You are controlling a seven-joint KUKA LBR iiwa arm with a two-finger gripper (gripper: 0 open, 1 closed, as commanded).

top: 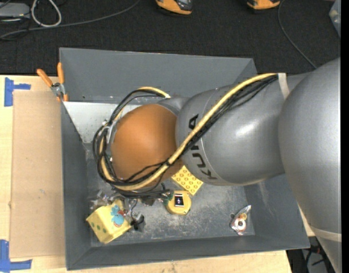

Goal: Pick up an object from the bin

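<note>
The arm [242, 135] fills the space nearest my camera. It is a broad grey barrel coming in from the right, with a yellow cable [220, 104] looped over it and an orange cover [141, 141] capping the wrist. The fingers [131, 208] are somewhere in the dark tangle under that cover's lower edge, low over the bin floor. I cannot tell whether they are spread or pressed together, and I see nothing between them.

Closest to them is a yellow block [108, 225] with dark dots on its faces. It lies slanted by the bin's front wall, just beside the tangle and toward the view's lower left. A small blue and red bit sits at its top edge, and I cannot tell if it belongs to the block.

On the other side, near but apart, is a yellow round thing [177, 203] with a dark middle. Just above that, a yellow studded plate [187, 181] is half tucked under the arm. A small silvery piece [241, 220] lies well apart toward the front right of the bin [157, 67].

I judge the block the likeliest pick. The wrist would need to go down and left.
</note>
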